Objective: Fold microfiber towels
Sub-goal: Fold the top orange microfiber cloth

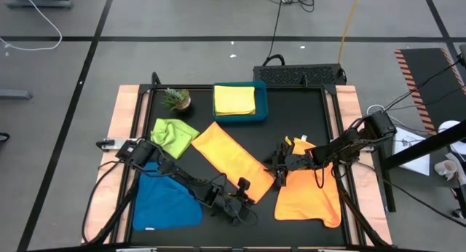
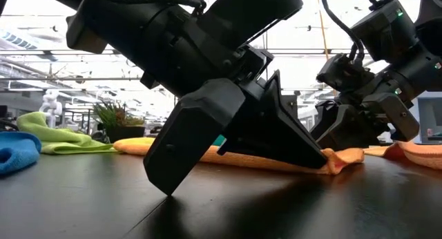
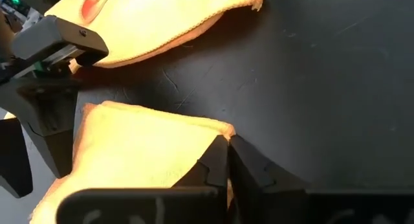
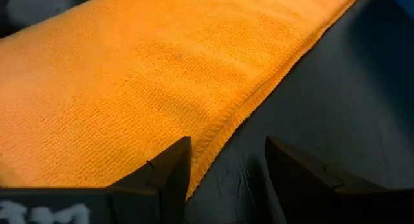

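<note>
The left gripper is pinching a near corner of the long, half-folded orange microfiber towel lying mid-bench. The right gripper, released, is straddling the opposite corner's edge; it should clamp before both lift together, keeping edges aligned.
</note>
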{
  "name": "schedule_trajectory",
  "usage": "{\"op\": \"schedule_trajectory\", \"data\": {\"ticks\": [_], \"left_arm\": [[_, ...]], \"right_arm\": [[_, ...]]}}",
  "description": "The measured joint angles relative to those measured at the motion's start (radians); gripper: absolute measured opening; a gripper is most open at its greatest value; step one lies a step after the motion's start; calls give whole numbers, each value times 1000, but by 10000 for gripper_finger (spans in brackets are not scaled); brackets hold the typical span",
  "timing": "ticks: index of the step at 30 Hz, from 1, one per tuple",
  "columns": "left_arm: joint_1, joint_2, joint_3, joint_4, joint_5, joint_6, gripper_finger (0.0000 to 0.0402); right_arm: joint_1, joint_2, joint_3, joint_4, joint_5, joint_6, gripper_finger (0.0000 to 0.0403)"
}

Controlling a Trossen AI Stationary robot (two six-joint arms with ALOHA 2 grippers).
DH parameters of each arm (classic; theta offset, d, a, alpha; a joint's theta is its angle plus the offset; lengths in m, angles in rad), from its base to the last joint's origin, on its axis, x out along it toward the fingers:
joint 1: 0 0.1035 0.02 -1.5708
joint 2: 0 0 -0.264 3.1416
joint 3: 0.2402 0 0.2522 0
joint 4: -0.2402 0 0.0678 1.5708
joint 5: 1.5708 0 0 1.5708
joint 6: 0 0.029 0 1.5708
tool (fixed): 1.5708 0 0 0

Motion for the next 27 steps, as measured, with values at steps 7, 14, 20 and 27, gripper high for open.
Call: {"op": "schedule_trajectory", "data": {"ticks": [7, 14, 20, 27], "left_arm": [[-3, -36, -5, -63, 1, -37, 3], [-29, -160, -2, -226, 26, -81, 2], [-50, -227, -4, -310, 65, -125, 1], [-51, -267, -41, -315, 72, -204, 1]], "right_arm": [[35, -119, 1, -27, 1, -100, 189], [126, -200, 15, -43, -1, -195, 189], [246, -131, 137, -125, -1, -232, 189], [305, -18, 238, -206, 3, -232, 189]]}}
